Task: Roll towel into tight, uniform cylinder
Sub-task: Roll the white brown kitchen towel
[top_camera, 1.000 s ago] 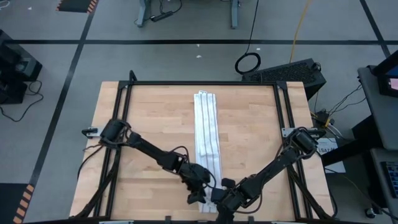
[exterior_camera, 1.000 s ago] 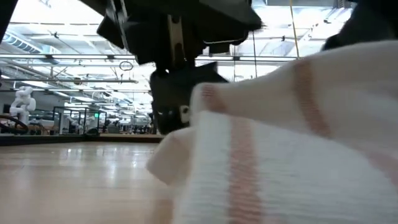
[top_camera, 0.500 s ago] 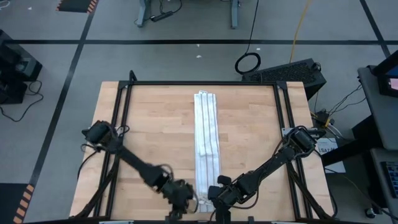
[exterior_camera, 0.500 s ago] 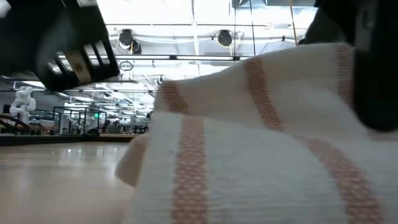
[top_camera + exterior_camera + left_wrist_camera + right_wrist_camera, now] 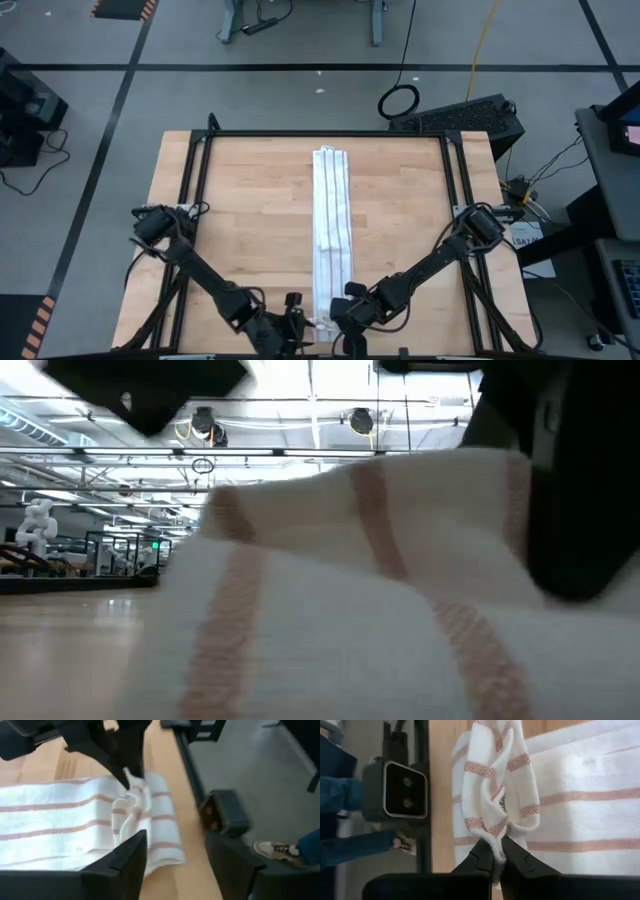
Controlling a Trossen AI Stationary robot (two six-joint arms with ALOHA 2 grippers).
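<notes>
Towel (image 5: pixel 333 225) lay folded into a long narrow strip down the middle of the tabletop (image 5: pixel 240 215), running from the far edge to the near edge. White weave with thin stripes that read reddish in my wrist views. Far end flat and squared; near end bunched and lifted off the wood.

My right gripper (image 5: pixel 494 851) was at that near end, fingers shut on a pinch of the end fold. From the right wrist view the cloth puckered into soft pleats above the fingertips, so I held only a small gather, not the full width.

My left gripper (image 5: pixel 172 855) sat just beside the same end, on the strip's left side near the tabletop's front edge. Its fingers stood apart with nothing between them; the towel corner lay just ahead of them.

Handling judgement: cloth is light, limp, and will not hold an edge by itself. A single-point pinch drags it into a wad, which spoils a uniform roll. Better to hold both corners of the end, one per gripper, and keep tension even across the width. Surface looks grippy enough; slip is a minor risk, skew the main one.

Beyond the front edge stood a dark camera unit (image 5: pixel 404 790).
</notes>
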